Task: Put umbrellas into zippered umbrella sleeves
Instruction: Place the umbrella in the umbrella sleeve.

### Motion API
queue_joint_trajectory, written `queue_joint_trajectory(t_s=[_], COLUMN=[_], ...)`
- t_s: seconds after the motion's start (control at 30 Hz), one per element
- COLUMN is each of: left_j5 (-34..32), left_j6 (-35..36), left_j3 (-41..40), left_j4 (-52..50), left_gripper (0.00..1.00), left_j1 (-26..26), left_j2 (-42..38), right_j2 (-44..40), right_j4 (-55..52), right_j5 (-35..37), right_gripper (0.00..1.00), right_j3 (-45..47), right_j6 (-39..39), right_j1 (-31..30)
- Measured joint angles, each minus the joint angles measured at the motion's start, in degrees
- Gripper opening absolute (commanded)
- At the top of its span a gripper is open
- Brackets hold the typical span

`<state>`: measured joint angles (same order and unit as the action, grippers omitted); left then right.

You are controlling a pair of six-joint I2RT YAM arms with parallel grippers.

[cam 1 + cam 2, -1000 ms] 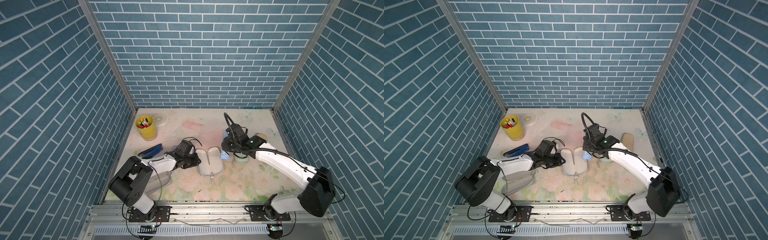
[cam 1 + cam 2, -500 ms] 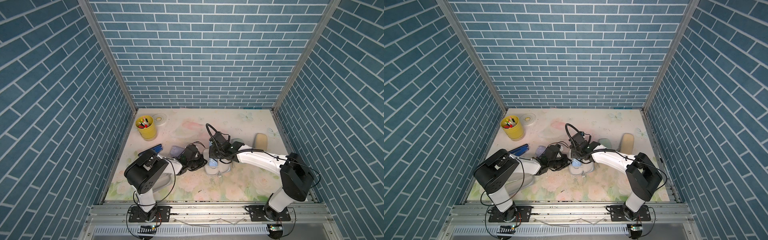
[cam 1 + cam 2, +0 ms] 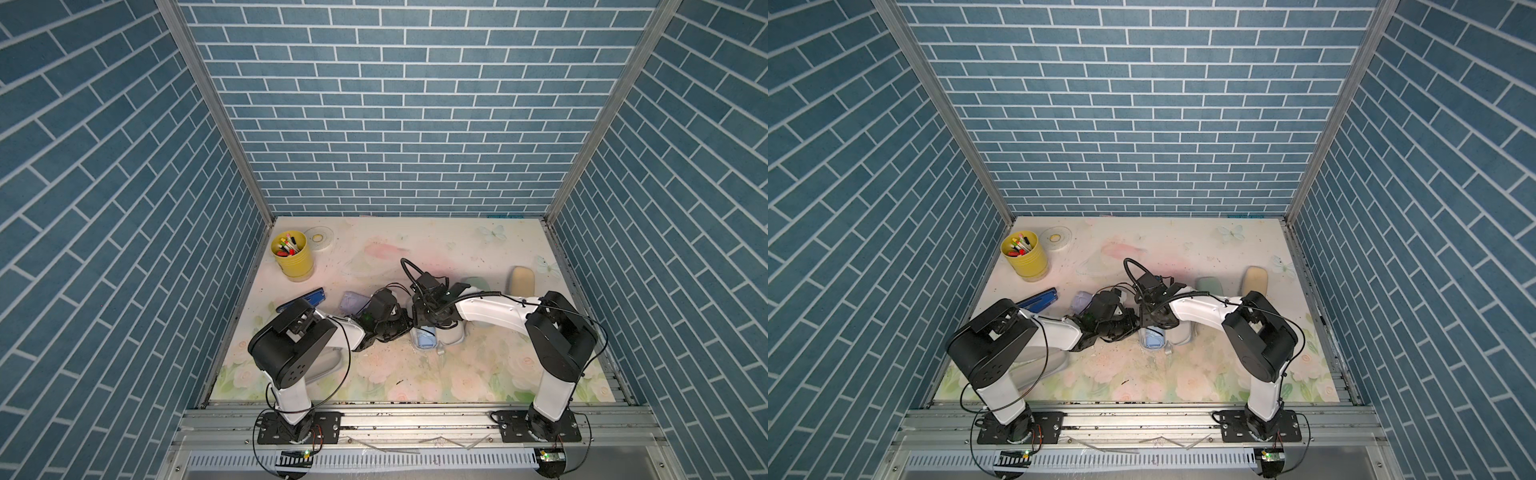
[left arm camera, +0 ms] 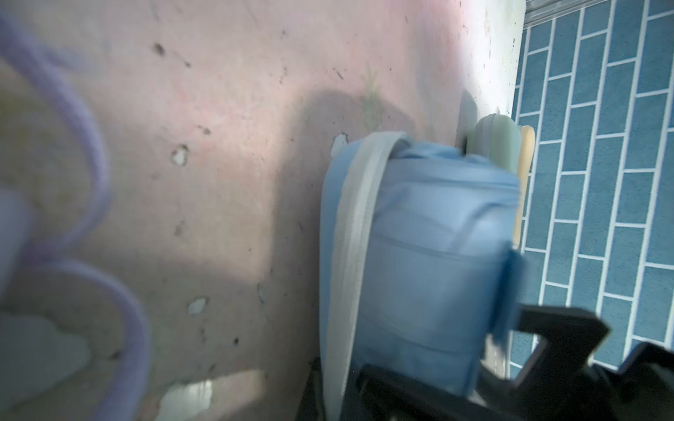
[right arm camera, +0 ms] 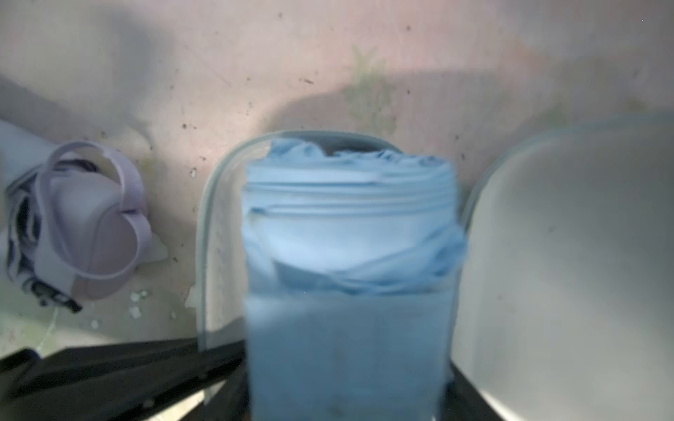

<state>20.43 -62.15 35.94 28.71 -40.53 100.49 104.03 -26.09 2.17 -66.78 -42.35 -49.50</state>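
One yellow cup of pens [image 3: 293, 259] stands in the back left corner of the surface [image 3: 457, 382], with a dark blue stapler [image 3: 311, 297] in front of it; both sit clear of the work. Next, a lilac umbrella [image 5: 91, 233] lies loose, not yet sleeved. The left end effector [image 3: 397, 328] is pressed together at the left rim of the open pale grey sleeve [image 5: 211, 226] near the middle of the surface. It is probably there to keep the case from sliding, though whether it pinches the rim is hidden. The light blue umbrella [image 5: 346, 226] lies in that sleeve's left half, with the pale other half flat open beside it. The right end effector [image 5: 346, 375] straddles the umbrella with its fingers spread, a stance fit for release rather than grip. Toward the right edge, the mint sleeve [image 3: 476, 284] and the beige sleeve [image 3: 521, 280] lie closed.
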Motion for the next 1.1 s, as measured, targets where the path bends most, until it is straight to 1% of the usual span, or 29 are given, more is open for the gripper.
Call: queue_joint_trajectory(t_s=[0.07,0.13,0.2,0.27,0.3,0.43,0.5,0.57,0.67,0.73,0.77,0.8,0.87,0.97,1.03,1.1], left_j5=[0.0,0.0,0.0,0.0,0.0,-0.2,-0.3,-0.3,0.0,0.2,0.2,0.3,0.3,0.3,0.3,0.4], left_j6=[0.2,0.3,0.4,0.5,0.6,1.2,1.7,2.4,3.8,4.3,4.7,5.1,5.4,5.8,5.9,6.1], left_j3=[0.0,0.0,0.0,0.0,0.0,0.0,0.2,0.5,1.1,1.1,1.1,1.0,0.4,-0.7,-1.5,-2.2], left_j4=[-0.2,-0.2,-0.2,-0.2,-0.2,-0.5,-1.0,-1.6,-2.6,-3.1,-3.3,-3.7,-4.3,-5.6,-6.5,-7.5], left_gripper=[0.02,0.02,0.03,0.03,0.03,0.04,0.08,0.15,0.28,0.34,0.36,0.36,0.37,0.40,0.42,0.46], left_j1=[0.0,0.0,0.0,0.0,0.0,-0.1,-0.1,-0.1,0.2,0.6,0.9,1.2,1.7,2.1,2.2,2.4], left_j2=[0.0,0.0,0.0,0.0,0.0,0.0,0.0,0.0,-0.4,-1.0,-1.4,-1.9,-2.7,-4.5,-5.9,-7.5], right_j2=[-0.1,-0.3,-0.5,-0.5,-0.4,0.2,0.4,0.4,0.2,0.2,0.2,0.2,0.1,-2.3,-6.3,-12.0], right_j4=[-0.5,-1.4,-2.3,-2.5,-2.7,-2.6,-2.3,-2.2,-2.3,-2.4,-2.6,-2.6,-3.6,-6.2,-7.8,-8.3], right_j5=[-1.6,-2.3,-2.5,-2.7,-3.0,-4.4,-4.9,-5.2,-6.0,-6.7,-7.5,-8.3,-10.0,-11.8,-12.1,-12.1], right_gripper=[0.77,0.74,0.64,0.49,0.44,0.34,0.29,0.27,0.31,0.41,0.49,0.55,0.62,0.69,0.73,0.77], right_j3=[-0.3,-0.8,-1.7,-2.4,-2.8,-3.3,-3.3,-3.3,-3.3,-3.3,-3.3,-3.3,-3.3,-3.1,-2.4,-0.5], right_j6=[0.5,0.7,1.1,1.5,1.8,2.2,2.2,2.4,3.4,4.3,4.9,5.6,6.6,7.7,8.2,8.7], right_j1=[0.5,0.9,1.5,2.0,2.4,2.5,2.5,2.7,3.7,4.5,4.9,5.2,5.9,7.2,8.8,11.7])
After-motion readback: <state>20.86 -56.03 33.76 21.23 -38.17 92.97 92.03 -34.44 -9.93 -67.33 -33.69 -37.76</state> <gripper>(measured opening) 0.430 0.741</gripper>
